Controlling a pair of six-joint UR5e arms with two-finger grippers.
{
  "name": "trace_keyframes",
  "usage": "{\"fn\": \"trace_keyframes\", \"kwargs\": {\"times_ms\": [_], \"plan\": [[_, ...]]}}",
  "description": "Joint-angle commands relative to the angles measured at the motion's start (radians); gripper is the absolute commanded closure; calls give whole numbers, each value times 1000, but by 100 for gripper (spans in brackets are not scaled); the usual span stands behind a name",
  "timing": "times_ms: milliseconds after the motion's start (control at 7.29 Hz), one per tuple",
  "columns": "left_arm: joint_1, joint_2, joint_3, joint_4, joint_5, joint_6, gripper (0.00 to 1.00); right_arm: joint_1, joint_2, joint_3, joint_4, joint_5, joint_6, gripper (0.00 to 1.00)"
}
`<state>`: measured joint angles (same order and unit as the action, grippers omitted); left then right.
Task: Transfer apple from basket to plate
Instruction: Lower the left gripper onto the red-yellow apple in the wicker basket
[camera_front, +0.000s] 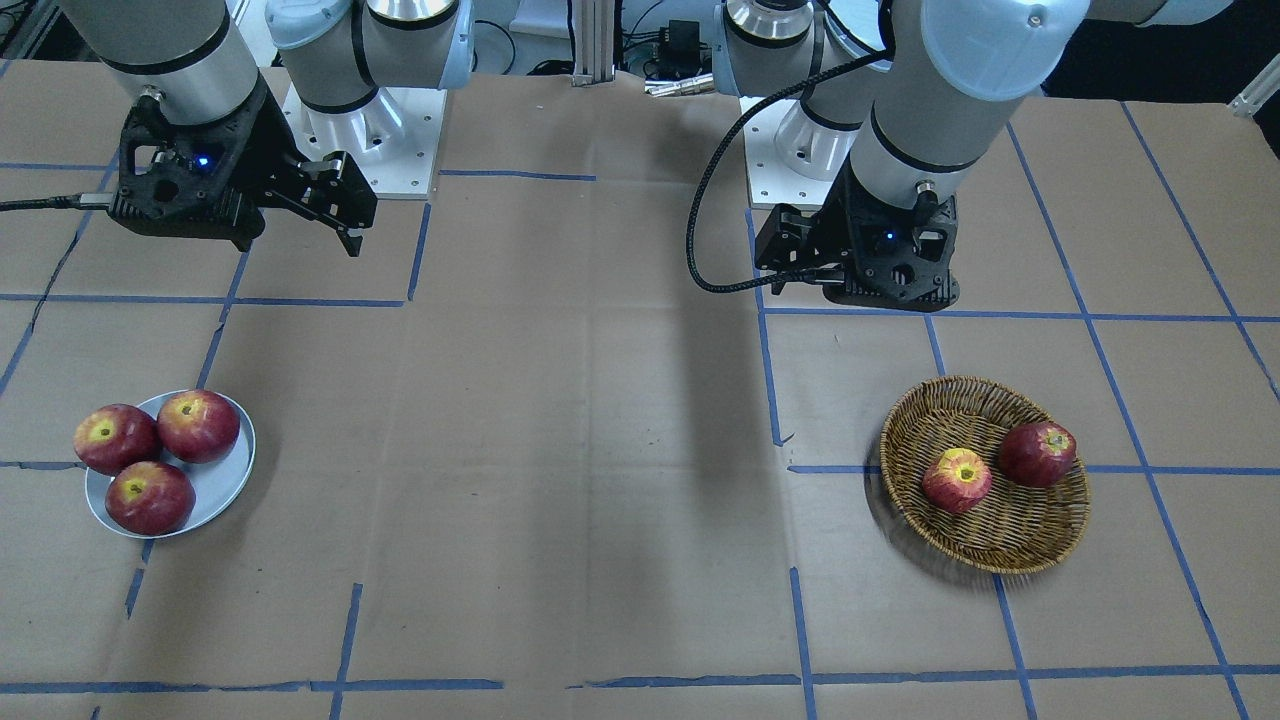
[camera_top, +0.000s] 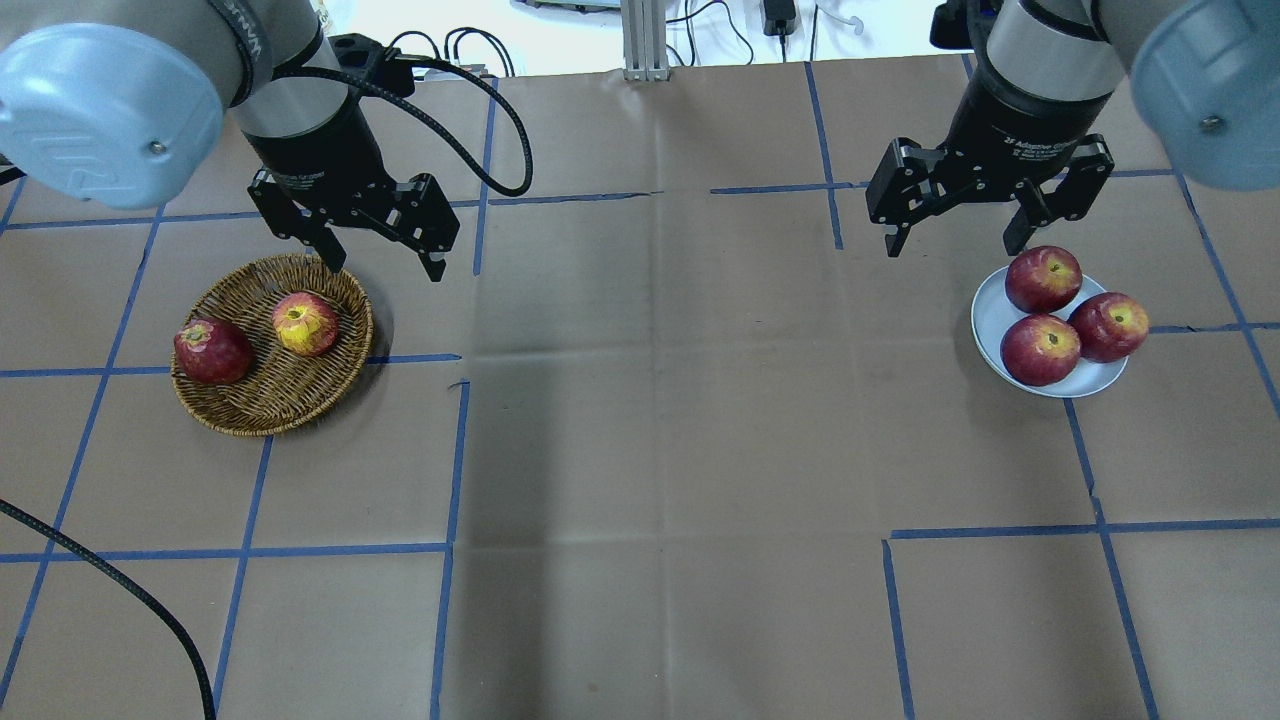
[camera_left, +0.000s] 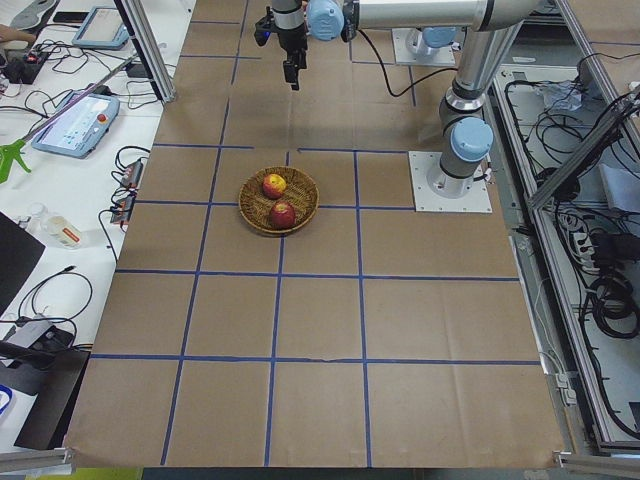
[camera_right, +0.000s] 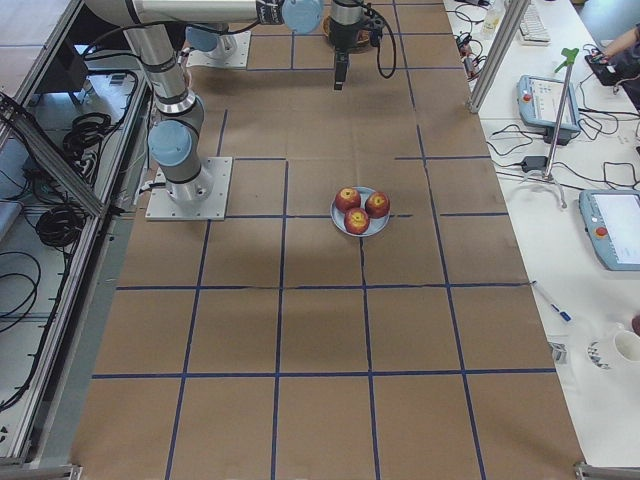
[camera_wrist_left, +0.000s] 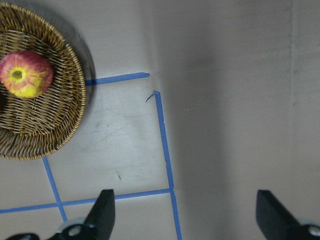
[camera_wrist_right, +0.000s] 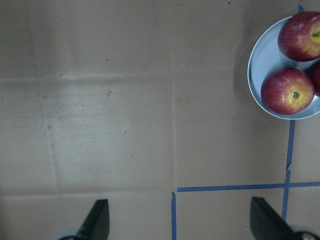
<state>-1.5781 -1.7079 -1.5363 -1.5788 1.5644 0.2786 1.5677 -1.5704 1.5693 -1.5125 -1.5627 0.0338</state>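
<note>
The yellow-streaked apple (camera_top: 305, 324) lies in the wicker basket (camera_top: 262, 412) at the table's left, beside a darker red apple (camera_top: 212, 350). It also shows in the left wrist view (camera_wrist_left: 26, 73). My left gripper (camera_top: 385, 268) is open and empty. It hangs above the table just beyond the basket's far right rim. The pale grey-blue plate (camera_top: 989, 312) at the right holds three dark red apples. My right gripper (camera_top: 952, 248) is open and empty, above the table just beyond the plate's far left side.
The table is brown paper with blue tape lines (camera_top: 455, 450). The three apples (camera_top: 1041, 349) take up most of the plate. Both arm bases (camera_front: 370, 140) stand at the robot's edge of the table.
</note>
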Motion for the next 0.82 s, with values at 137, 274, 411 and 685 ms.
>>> {"fn": "trace_keyframes", "kwargs": {"times_ms": [137, 274, 411, 685], "plan": [[137, -119, -1, 111, 2, 429, 1, 0, 0, 0, 0, 1, 0, 0], [157, -151, -2, 114, 2, 526, 1, 0, 1, 0, 0, 1, 0, 0], [191, -195, -1, 150, 3, 624, 1, 0, 0, 0, 0, 1, 0, 0], [251, -292, -2, 317, 6, 808, 1, 0, 1, 0, 0, 1, 0, 0]]}}
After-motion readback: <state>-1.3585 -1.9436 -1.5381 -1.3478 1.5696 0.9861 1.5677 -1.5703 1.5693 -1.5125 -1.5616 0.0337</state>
